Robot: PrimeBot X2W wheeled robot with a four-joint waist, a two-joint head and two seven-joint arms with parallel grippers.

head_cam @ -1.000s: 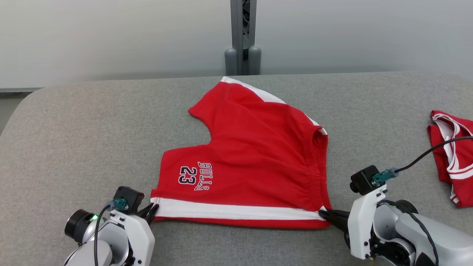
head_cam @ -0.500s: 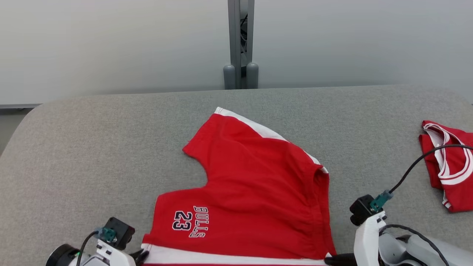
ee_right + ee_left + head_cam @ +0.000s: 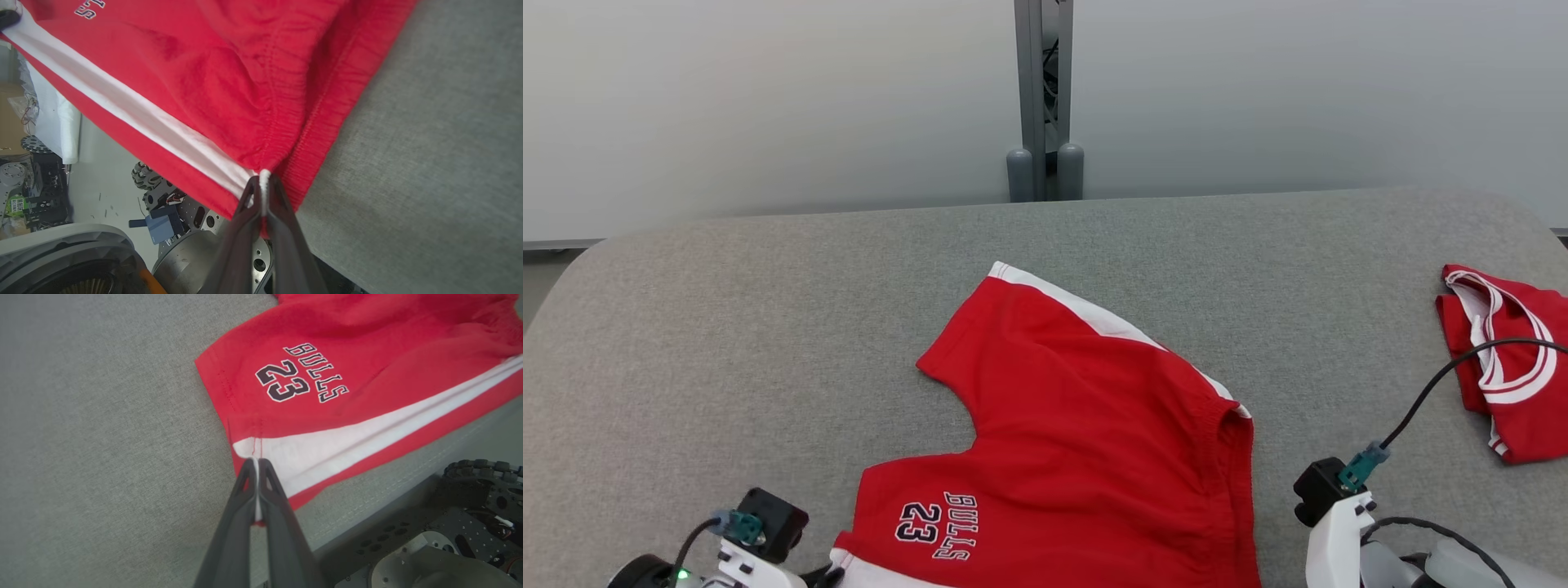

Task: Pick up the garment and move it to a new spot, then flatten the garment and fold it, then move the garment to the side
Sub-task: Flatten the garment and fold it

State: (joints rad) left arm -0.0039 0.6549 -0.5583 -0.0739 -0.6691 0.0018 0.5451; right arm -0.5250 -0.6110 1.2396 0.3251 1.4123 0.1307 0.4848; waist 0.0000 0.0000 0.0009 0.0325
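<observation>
Red shorts [image 3: 1086, 457] lie spread on the grey table [image 3: 727, 327], striped near side reaching past its front edge. We grip that side with both pairs of jaws clamped tight: left gripper [image 3: 256, 463] on the leg-hem corner, right gripper [image 3: 263, 177] on the waistband corner. We judge this the flattening step; next we need an even, taut pull.

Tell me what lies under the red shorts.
The grey table lies under most of the red shorts. Their white-striped near edge reaches the table's near edge. Whatever the cloth covers cannot be seen.
</observation>
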